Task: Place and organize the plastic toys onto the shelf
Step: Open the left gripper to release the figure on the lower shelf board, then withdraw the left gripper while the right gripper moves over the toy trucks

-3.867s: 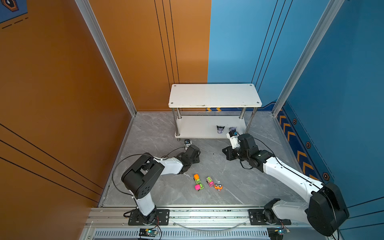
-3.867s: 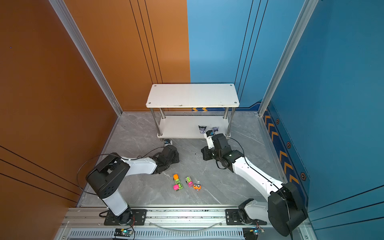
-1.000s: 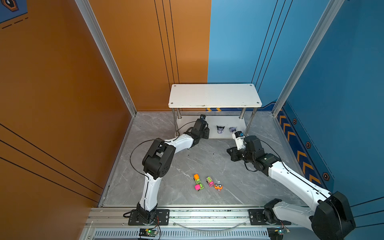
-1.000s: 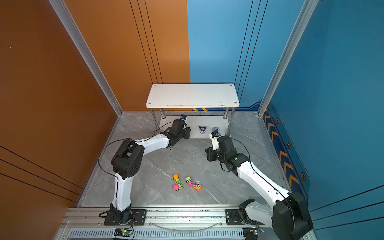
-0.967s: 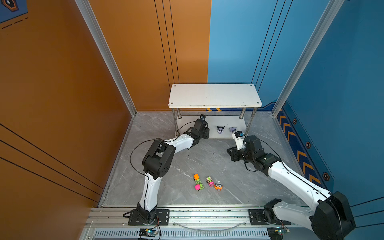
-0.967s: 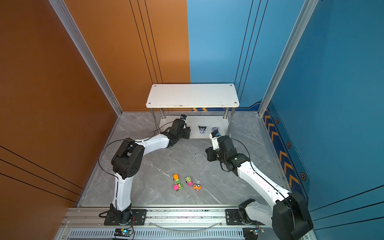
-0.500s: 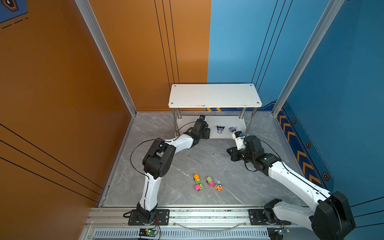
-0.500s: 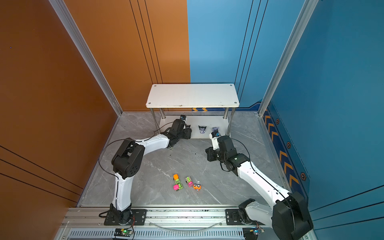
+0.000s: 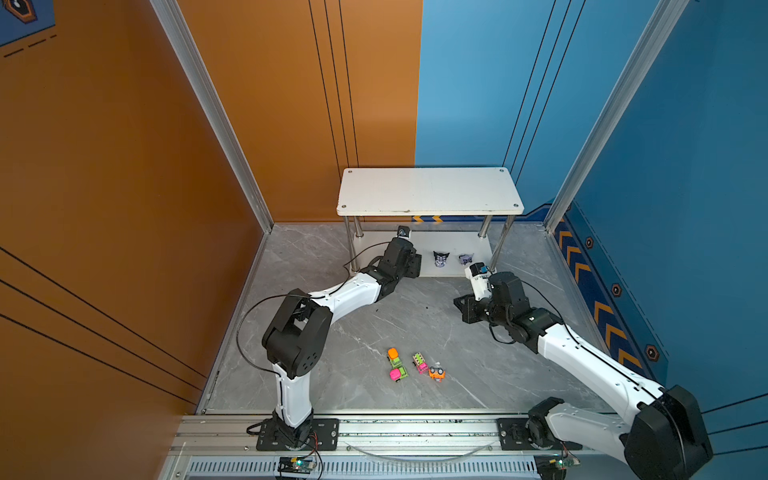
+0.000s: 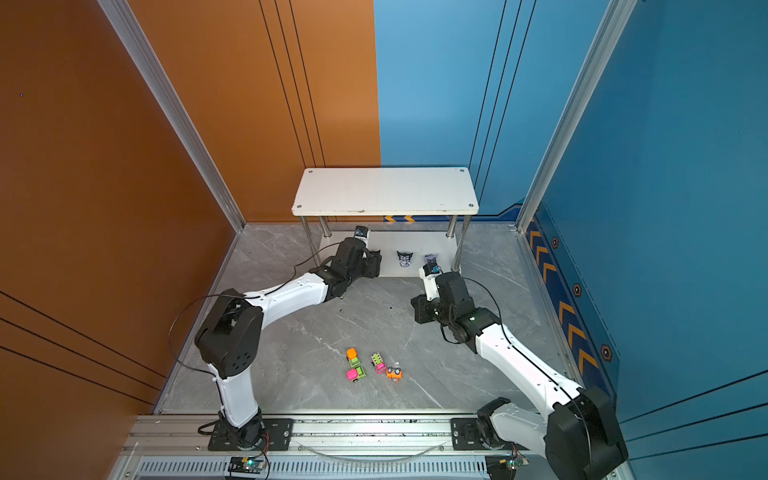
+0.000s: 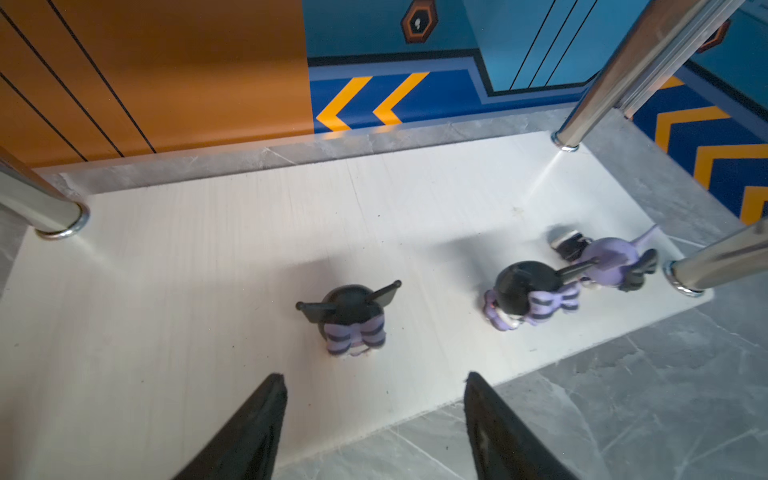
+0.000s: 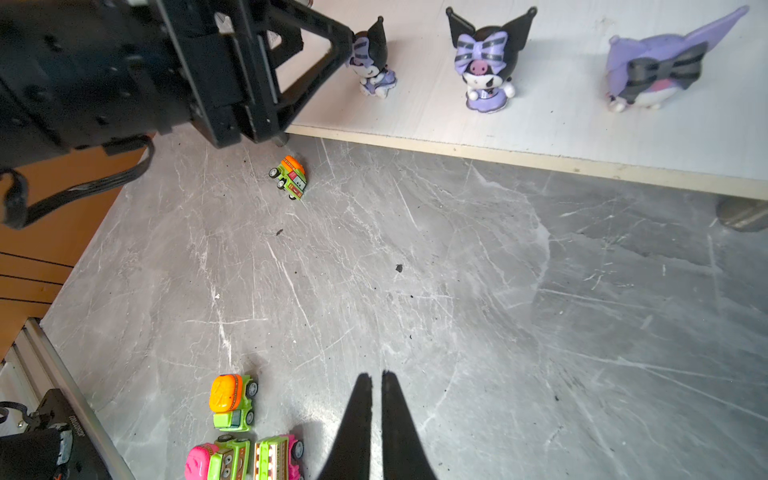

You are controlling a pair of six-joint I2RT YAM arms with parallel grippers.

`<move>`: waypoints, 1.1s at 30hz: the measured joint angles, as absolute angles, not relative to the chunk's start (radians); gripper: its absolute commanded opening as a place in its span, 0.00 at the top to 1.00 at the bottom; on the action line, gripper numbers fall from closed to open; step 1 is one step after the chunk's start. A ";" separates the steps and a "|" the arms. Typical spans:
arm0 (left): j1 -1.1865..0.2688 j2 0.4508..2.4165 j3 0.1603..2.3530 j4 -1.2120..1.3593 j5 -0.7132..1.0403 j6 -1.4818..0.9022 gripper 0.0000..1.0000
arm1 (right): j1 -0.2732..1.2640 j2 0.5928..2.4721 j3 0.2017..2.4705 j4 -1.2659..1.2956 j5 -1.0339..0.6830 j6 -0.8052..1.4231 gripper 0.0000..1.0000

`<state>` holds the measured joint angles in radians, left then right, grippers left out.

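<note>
Left gripper (image 11: pixel 374 375) opened — figurine (image 11: pixel 351 320) just beyond, free

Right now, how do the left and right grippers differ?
Left gripper is open; right gripper is shut. Left points at a figurine on the shelf; right hangs over the floor near cars. Both are black and empty.

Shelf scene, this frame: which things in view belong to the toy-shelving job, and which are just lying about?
Job:
- white two-tier shelf
- three black-and-lilac figurines on its lower board
- four toy cars clustered on the floor
- lone green-orange car near the shelf

Just there:
- black arm cable
- aluminium base rail
- small circuit board
</note>
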<state>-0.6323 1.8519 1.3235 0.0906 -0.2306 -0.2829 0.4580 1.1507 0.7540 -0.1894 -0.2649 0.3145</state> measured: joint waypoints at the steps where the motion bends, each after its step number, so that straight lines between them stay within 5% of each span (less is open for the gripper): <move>1: -0.641 1.831 1.316 0.085 -0.237 -0.285 0.30 | 0.458 1.148 0.754 -0.189 -0.265 0.315 0.90; 22: -0.810 1.219 0.778 -0.025 -0.444 -0.402 0.48 | 0.560 1.056 0.702 -0.491 -0.099 0.408 0.85; 24: -0.809 1.191 0.765 -0.023 -0.458 -0.407 0.48 | 0.599 1.072 0.702 -0.532 -0.093 0.420 0.77; 28: -0.800 1.185 0.760 -0.014 -0.468 -0.410 0.47 | 0.740 1.105 0.703 -0.569 -0.092 0.410 0.42; 31: -0.790 1.186 0.749 -0.007 -0.467 -0.412 0.47 | 0.856 1.139 0.703 -0.578 -0.092 0.393 0.41; 33: -0.783 1.187 0.739 0.004 -0.467 -0.413 0.47 | 0.906 1.159 0.704 -0.582 -0.093 0.382 0.53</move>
<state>-0.7834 1.1873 0.7391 0.0040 -0.4671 -0.4133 0.9058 1.1587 0.7036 -0.5819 -0.0925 0.3820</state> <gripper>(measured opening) 0.531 0.578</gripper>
